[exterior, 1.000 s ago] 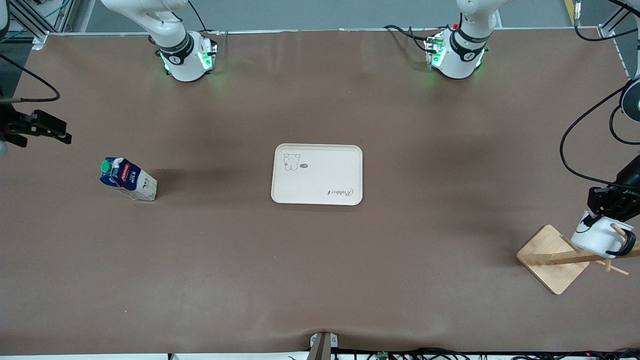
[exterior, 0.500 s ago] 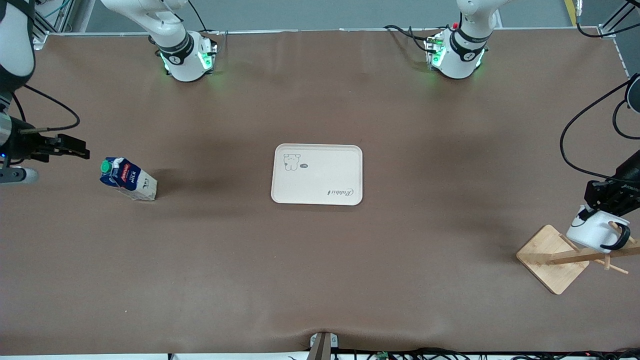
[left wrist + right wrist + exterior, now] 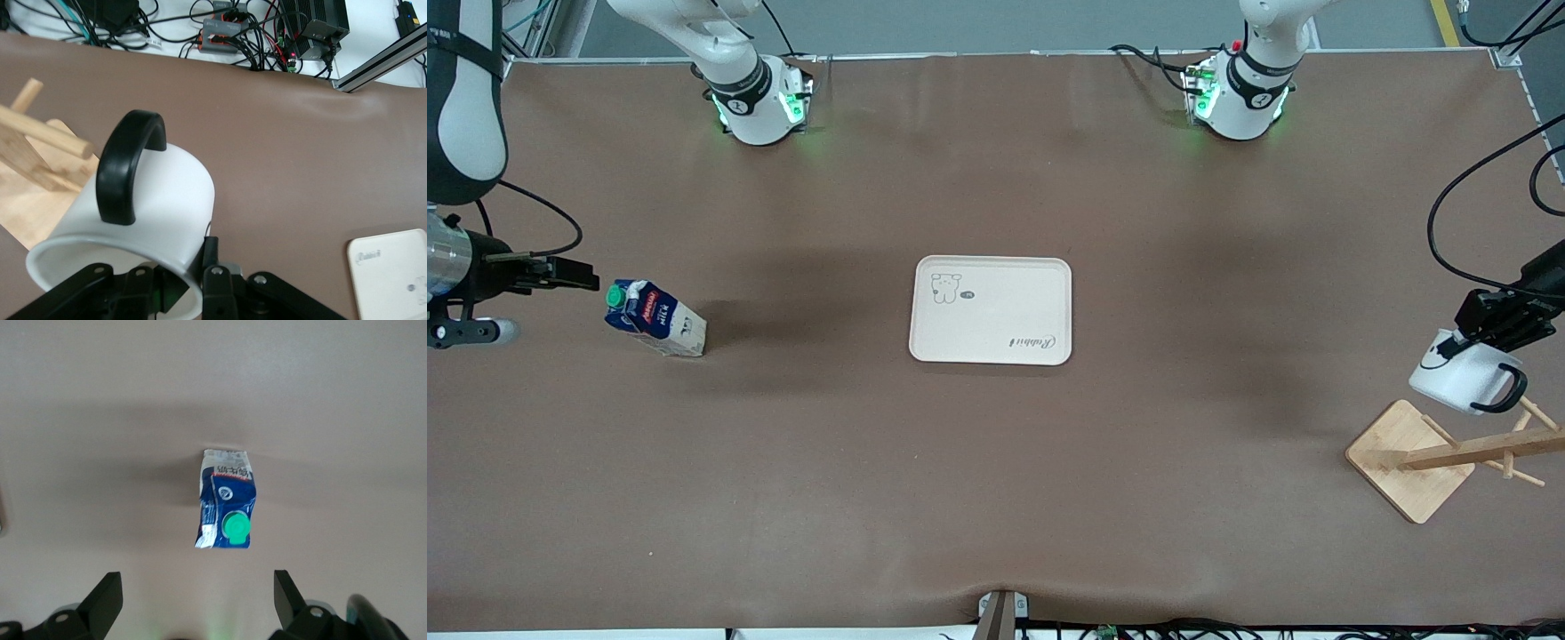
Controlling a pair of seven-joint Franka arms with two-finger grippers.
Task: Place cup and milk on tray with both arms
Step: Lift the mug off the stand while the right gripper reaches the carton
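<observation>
Two grippers: left (image 3: 1485,324) fingers clamp the cup (image 3: 1461,376) aloft; right (image 3: 574,274) spread beside the milk (image 3: 655,318).

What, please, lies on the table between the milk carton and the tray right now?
Nothing: in the front view the stretch between the milk and the tray is bare brown table.

Brown matte table (image 3: 996,498), grey floor along its top edge, cables (image 3: 220,30) by one edge, even light
</observation>
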